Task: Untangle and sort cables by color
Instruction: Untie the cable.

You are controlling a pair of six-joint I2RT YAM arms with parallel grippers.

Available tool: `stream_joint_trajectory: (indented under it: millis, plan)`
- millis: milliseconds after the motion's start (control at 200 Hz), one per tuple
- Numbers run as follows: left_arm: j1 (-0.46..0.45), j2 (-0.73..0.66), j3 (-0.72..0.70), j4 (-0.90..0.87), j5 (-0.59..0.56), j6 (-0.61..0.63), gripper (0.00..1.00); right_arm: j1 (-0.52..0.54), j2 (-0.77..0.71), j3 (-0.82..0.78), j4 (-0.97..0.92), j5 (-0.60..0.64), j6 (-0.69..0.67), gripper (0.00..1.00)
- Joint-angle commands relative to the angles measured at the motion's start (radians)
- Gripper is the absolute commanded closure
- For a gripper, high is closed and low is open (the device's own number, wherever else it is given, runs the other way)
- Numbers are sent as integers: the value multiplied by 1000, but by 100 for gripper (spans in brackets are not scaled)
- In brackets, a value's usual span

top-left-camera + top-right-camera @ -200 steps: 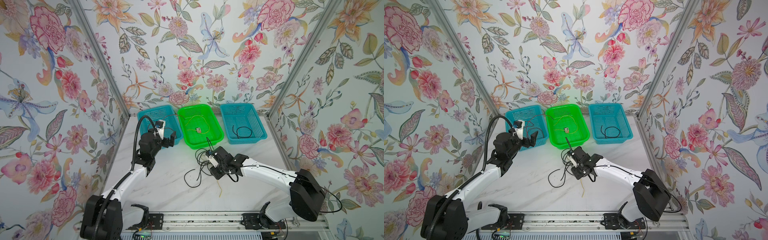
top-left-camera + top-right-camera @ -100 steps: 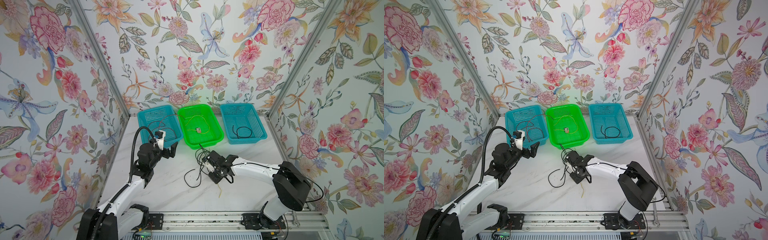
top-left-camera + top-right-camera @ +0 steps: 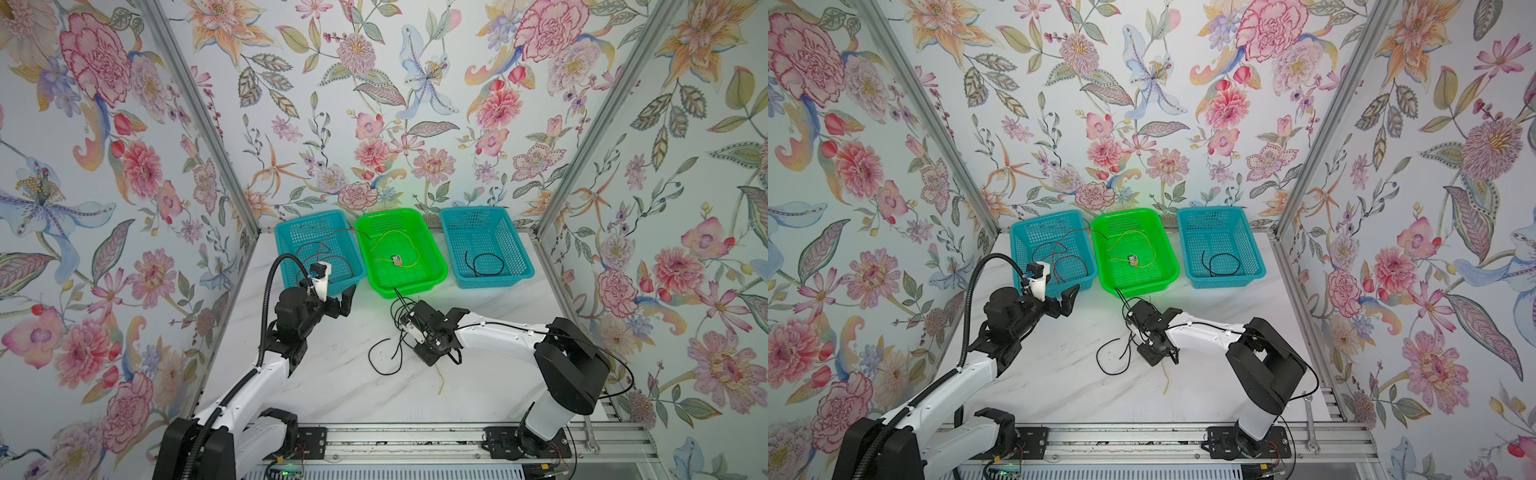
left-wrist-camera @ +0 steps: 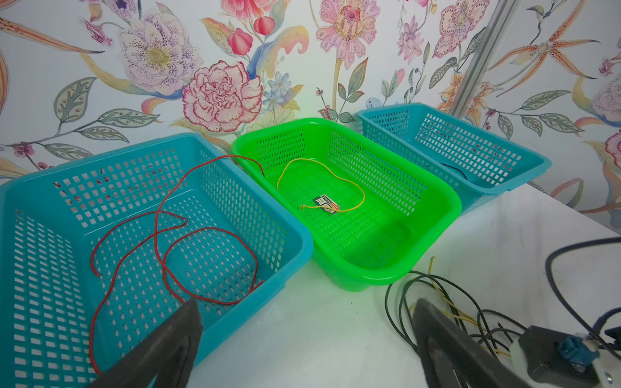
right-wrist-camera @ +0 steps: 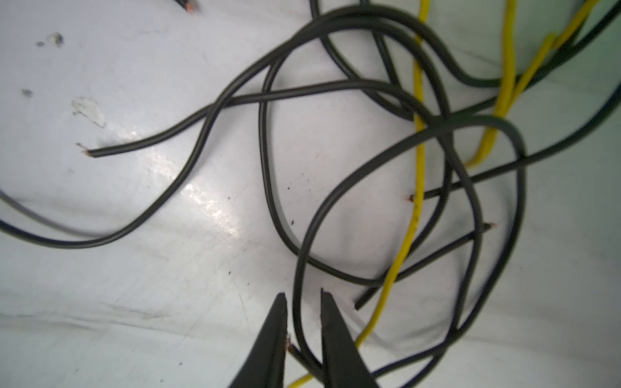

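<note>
My left jaws stood wide; my right jaws sat narrow astride a black cable (image 5: 296, 292), grip unclear to me.

Bright, even light; soft glare on tabletop (image 5: 208, 201); blurry right-wrist close-up.

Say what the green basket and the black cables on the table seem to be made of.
Green basket: moulded plastic, glossy, judging by its slotted walls and shiny rim. Black cables: likely copper wire in smooth plastic or rubber insulation; coppery tips show at cut ends.
</note>
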Motion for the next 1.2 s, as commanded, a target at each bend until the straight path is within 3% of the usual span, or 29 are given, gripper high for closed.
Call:
stream_joint_trajectory:
  millis: [0, 220, 681, 881, 1191]
  plan:
    - [-7, -11, -8, 29, 21, -10, 1, -1, -29, 30, -22, 11, 0, 87]
    - [-43, -6, -9, 34, 28, 10, 1, -40, -116, 30, -24, -80, 25, 95]
    - [-236, 70, -43, 205, 122, 30, 1, -196, -418, 47, 21, -468, 94, 97]
    - [-360, 182, -19, 301, 115, 44, 1, -222, -450, 37, 41, -503, 108, 97]
    - [-477, 480, 70, 490, 72, -6, 1, -222, -459, 4, 109, -568, 135, 96]
